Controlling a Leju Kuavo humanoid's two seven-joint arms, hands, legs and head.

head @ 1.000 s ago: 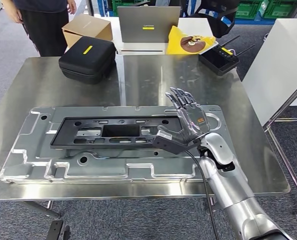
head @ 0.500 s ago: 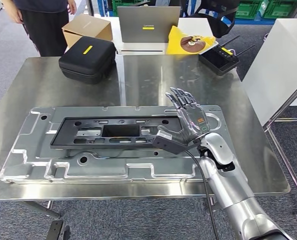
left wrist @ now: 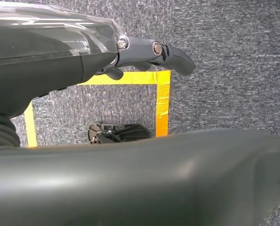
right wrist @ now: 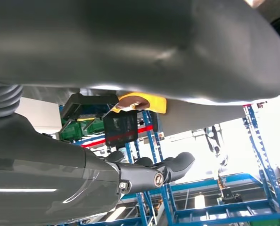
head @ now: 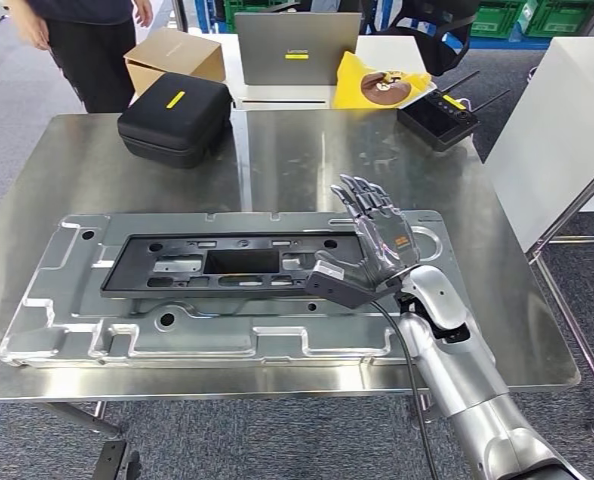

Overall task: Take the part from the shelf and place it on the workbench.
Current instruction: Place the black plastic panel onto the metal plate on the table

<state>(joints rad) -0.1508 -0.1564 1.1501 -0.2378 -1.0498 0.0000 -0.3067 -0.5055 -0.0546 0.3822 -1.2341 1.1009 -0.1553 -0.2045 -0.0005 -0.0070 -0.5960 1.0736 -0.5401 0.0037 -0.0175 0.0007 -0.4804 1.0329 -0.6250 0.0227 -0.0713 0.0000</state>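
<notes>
Black slotted part (head: 218, 265) flat on workbench (head: 294, 150).

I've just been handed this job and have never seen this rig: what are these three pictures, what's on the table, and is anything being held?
It is a humanoid robot with two silver arms ending in many-fingered hands. The wide picture looks down from its head at a steel workbench. A large silver metal panel lies there with the black part on top. The right hand is at the part's end, fingers spread; whether its thumb touches the part is unclear. Behind are a black case, a cardboard box, a laptop and a person. The other two pictures come from wrist cameras. The left hand hangs over carpet, holding nothing.
</notes>
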